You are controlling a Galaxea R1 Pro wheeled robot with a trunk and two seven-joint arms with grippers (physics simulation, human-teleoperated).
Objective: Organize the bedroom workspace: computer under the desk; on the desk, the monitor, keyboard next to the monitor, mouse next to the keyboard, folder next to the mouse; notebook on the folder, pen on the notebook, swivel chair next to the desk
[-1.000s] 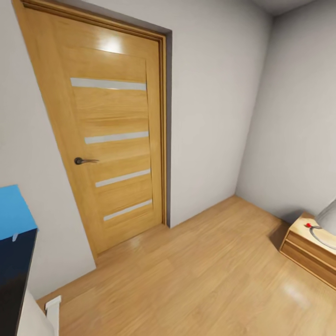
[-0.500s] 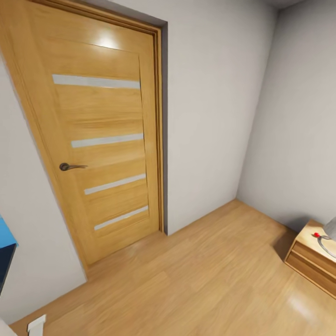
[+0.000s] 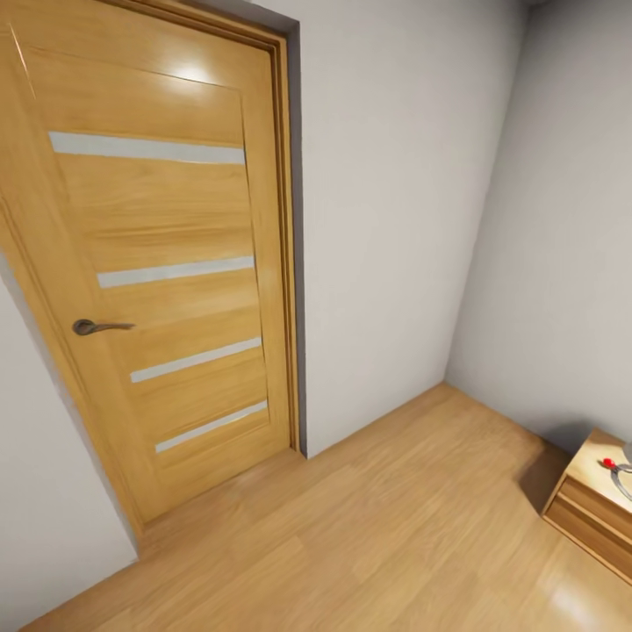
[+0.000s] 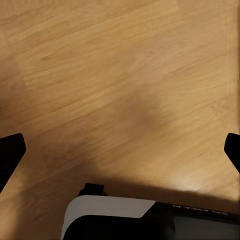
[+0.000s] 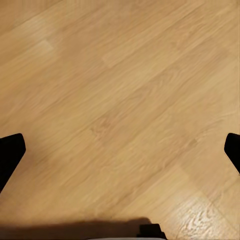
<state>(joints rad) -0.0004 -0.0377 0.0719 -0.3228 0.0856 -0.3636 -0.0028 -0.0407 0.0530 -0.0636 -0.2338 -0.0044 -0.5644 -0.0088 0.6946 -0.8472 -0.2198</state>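
Fingertips of the left gripper (image 4: 120,150) sit dark at the two edges of its wrist camera's frame, spread wide with nothing but wooden floor (image 4: 120,75) between them; the right gripper (image 5: 120,150) hangs the same way, jaws fully parted and empty above bare planks. Below the left gripper, a white and black part of the robot's own body (image 4: 130,217) casts a shadow on the floor. Farther out, the head camera faces a shut wooden door (image 3: 158,263) with four pale horizontal strips and a dark lever handle (image 3: 96,327), set in a grey wall (image 3: 386,219). Across the room to the right of the door, in the far corner, stands a low wooden cabinet (image 3: 592,509) with a small red item (image 3: 607,463) and a grey looped object (image 3: 623,478) on its top; both are too small to identify. No desk, chair, folder or other item of the job lies before the door, but earlier head views showed a blue item on a dark surface, now out of view to the left. By this evidence the robot is in transit between steps, and the next move calls for turning the base until the desk comes before the head camera, before either arm reaches.
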